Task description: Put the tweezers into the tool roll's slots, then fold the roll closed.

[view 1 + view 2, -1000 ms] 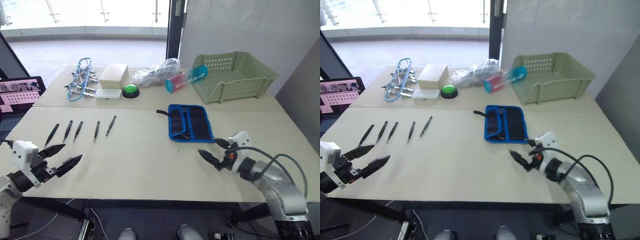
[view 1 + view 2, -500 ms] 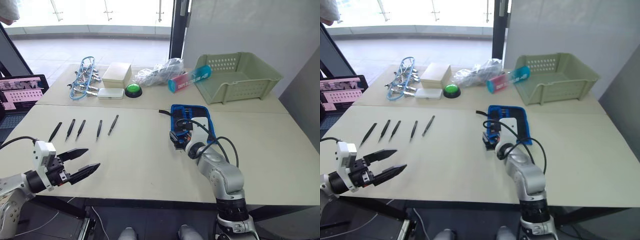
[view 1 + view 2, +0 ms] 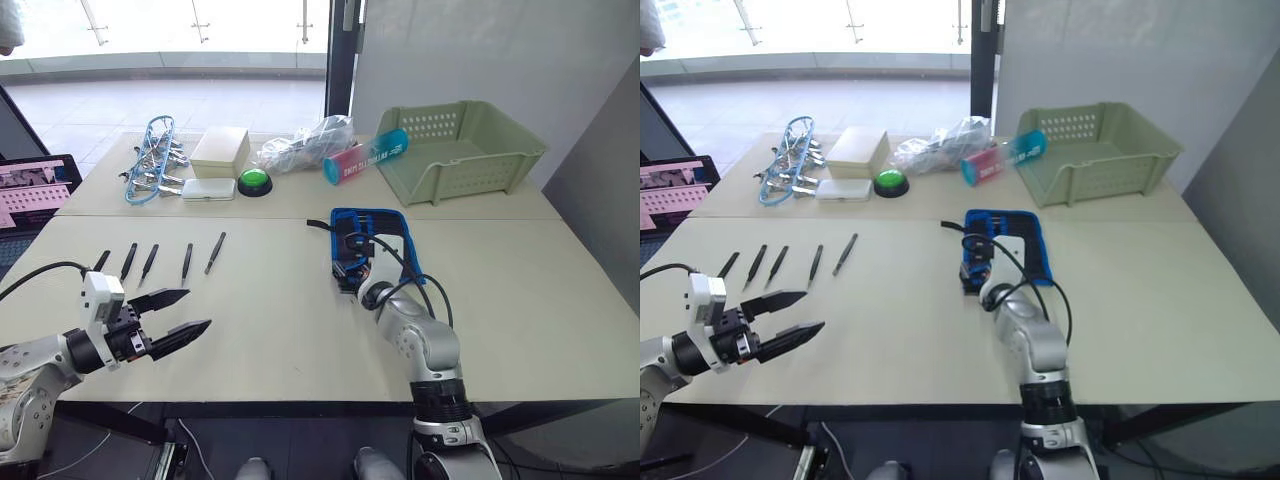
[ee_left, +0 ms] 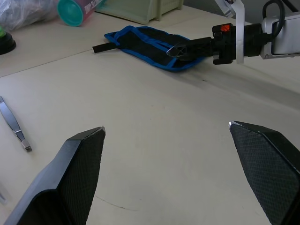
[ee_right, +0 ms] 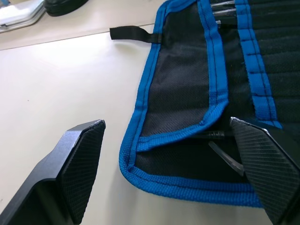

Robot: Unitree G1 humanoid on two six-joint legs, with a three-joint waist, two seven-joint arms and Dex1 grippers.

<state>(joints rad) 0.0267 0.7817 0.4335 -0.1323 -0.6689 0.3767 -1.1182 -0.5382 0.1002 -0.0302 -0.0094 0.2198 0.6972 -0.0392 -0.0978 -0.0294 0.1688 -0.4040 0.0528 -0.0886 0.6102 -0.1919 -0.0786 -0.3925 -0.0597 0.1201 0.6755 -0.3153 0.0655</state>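
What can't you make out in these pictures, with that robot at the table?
- Tool roll: its near end is hidden by the right gripper and cables in the head views.
- Slots: cut off by the right wrist view's edge.
- Tweezers: the leftmost one's tip is hidden by the left gripper in the head views.

Far table (image 3: 300, 205) is occupied by clutter – a blue-wire bundle of clips (image 3: 150, 170), a cream box (image 3: 220, 152) with a white case (image 3: 208, 189) just in front, a green button (image 3: 255, 181), a crumpled plastic bag (image 3: 300, 148), a teal-capped tube (image 3: 366, 157) and a green basket (image 3: 462, 150). A laptop screen (image 3: 30, 188) is seen at far left.
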